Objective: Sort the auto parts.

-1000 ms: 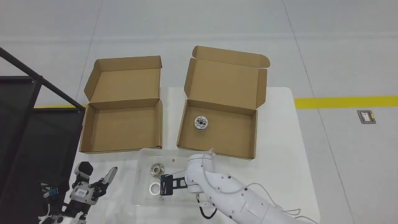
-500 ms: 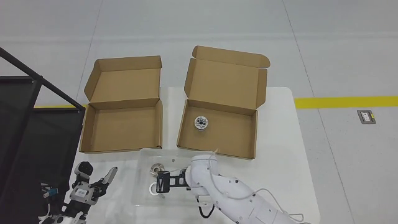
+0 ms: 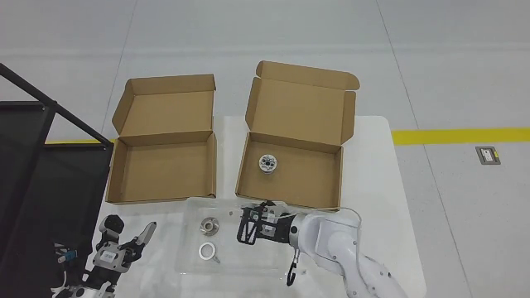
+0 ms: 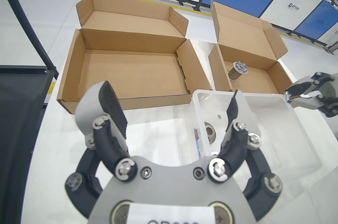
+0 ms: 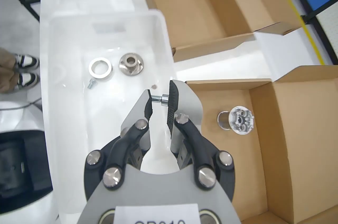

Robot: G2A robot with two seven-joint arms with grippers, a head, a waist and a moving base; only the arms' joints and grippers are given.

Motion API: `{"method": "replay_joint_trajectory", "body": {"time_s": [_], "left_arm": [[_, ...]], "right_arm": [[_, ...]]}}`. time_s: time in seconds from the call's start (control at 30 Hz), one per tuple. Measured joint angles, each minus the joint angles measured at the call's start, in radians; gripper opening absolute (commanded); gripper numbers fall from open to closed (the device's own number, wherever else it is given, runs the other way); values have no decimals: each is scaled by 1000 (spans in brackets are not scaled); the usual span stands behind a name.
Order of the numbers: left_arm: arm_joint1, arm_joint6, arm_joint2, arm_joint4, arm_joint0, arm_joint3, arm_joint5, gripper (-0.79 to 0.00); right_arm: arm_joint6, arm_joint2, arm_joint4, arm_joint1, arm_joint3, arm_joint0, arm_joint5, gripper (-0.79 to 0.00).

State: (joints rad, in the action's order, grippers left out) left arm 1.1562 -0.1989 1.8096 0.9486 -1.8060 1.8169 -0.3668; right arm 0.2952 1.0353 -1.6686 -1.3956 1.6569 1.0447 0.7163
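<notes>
Right gripper [image 5: 160, 97] — fingers clamped end to end on a small bolt [image 5: 158, 98], above the clear bin [image 5: 105, 17]. Best carried level to the box [image 3: 306, 174] at its 1 o'clock (the hold looks slim) — left gripper [image 4: 171, 93] fingers apart.

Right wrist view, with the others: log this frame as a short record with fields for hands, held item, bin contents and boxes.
right hand: shut on a small bolt, over the clear bin
left hand: open, holding nothing, apart from the bin
in bin: metal ring, flanged bushing, small screw
box by right hand: open, holds one cylindrical part
other box: open, beside the first
</notes>
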Motion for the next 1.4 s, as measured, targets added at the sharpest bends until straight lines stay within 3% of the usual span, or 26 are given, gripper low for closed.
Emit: {"method": "replay_joint_trajectory", "body": {"time_s": [0.07, 0.37, 0.57, 0.63, 0.73, 0.83, 1.1, 1.13, 1.17, 1.4], "left_arm": [[0, 0, 0, 0, 0, 0, 0, 0], [0, 0, 0, 0, 0, 0, 0, 0], [0, 0, 0, 0, 0, 0, 0, 0], [0, 0, 0, 0, 0, 0, 0, 0], [0, 0, 0, 0, 0, 0, 0, 0], [0, 0, 0, 0, 0, 0, 0, 0], [0, 0, 0, 0, 0, 0, 0, 0], [0, 0, 0, 0, 0, 0, 0, 0], [0, 0, 0, 0, 0, 0, 0, 0], [0, 0, 0, 0, 0, 0, 0, 0]], "right_arm": [[-41, 6, -2, 1, 1, 3, -1, -785], [-20, 3, 0, 1, 7, 9, -21, -785], [-250, 93, 77, 14, 8, 47, -81, -785], [-275, 131, 59, 15, -11, 65, -174, -785], [-141, 116, 59, 6, -45, 41, -306, -785], [27, 109, 99, -3, -127, -21, -346, -785], [237, 118, 226, -18, -421, -198, -330, -785], [249, 111, 229, -20, -449, -215, -341, -770], [254, 106, 232, -23, -467, -226, -348, -613], [257, 88, 255, -31, -555, -277, -363, -394]]}}
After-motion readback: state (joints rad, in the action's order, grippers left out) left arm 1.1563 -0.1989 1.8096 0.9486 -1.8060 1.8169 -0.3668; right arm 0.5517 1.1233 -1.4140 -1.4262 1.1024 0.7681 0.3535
